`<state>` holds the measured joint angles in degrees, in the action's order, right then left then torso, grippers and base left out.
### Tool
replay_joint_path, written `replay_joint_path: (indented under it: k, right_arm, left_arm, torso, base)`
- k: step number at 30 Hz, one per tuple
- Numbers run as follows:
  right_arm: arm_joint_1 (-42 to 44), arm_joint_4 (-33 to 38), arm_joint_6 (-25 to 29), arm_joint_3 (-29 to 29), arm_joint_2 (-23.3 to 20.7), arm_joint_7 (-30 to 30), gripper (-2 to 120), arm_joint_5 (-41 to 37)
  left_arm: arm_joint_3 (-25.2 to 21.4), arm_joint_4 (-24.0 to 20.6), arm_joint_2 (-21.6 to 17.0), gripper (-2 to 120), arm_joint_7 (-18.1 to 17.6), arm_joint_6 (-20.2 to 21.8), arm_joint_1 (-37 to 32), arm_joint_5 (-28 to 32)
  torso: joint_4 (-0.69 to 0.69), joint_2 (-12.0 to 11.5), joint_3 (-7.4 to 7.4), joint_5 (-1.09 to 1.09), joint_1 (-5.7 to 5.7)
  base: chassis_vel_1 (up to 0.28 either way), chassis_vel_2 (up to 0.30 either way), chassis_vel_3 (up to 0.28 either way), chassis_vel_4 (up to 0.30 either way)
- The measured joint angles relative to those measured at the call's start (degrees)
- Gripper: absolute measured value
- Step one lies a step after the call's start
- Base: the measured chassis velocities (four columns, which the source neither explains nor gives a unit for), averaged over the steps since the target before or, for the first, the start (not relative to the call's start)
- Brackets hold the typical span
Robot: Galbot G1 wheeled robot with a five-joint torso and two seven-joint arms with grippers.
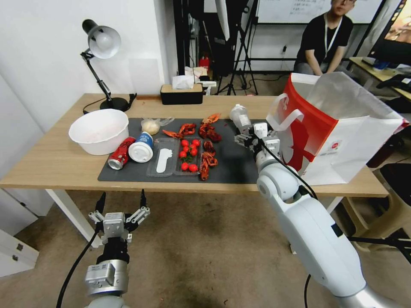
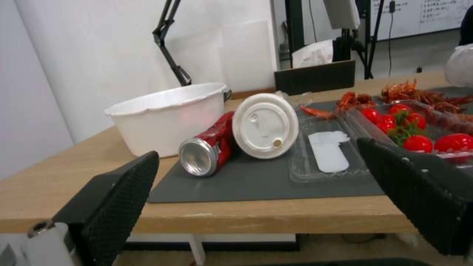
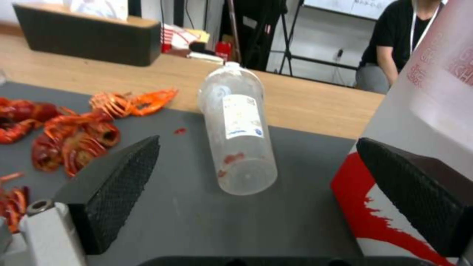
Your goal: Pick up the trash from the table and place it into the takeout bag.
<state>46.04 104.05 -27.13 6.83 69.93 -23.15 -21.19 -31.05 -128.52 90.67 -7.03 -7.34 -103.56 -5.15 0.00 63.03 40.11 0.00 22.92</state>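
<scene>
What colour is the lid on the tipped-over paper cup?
White; the lid shows best in the left wrist view.

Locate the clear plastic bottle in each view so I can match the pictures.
Head view: the clear plastic bottle lies on the dark grey rectangular mat, beyond the right gripper.
Left wrist view: I cannot make out the bottle here.
Right wrist view: it lies centre frame, between the open fingers.
Shared landmark: the red crayfish shells on the mat.
</scene>
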Motion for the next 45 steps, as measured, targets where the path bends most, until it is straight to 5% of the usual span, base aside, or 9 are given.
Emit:
replay_joint_path:
  k: [7,16,45]
  right_arm:
    - [-4.13,-3.21,-7.13,-0.75,-0.38,-0.61,100,-0.26]
    - [-7.09,-5.37,-9.15,-1.08,-1.12,0.52,100,-1.64]
    - [-17.65,-23.77,-7.32,-4.17,1.87,4.23,100,-6.26]
  left_arm:
    - [-0.02,-0.12,-0.03,100,0.09,0.04,-0.04,-0.08]
    - [0.03,-0.17,-0.16,100,0.06,0.04,-0.02,-0.04]
    - [0.07,-2.71,-0.62,100,-0.26,1.18,-0.72,0.46]
  torso:
    - [0.0,0.0,0.0,0.0,-0.01]
    - [0.0,0.0,0.0,0.0,-0.01]
    - [0.0,-0.01,0.0,0.0,-0.01]
  base:
    - [0.0,0.0,0.0,0.0]
    - [0.0,0.0,0.0,0.0]
    - [0.0,0.0,0.0,0.0]
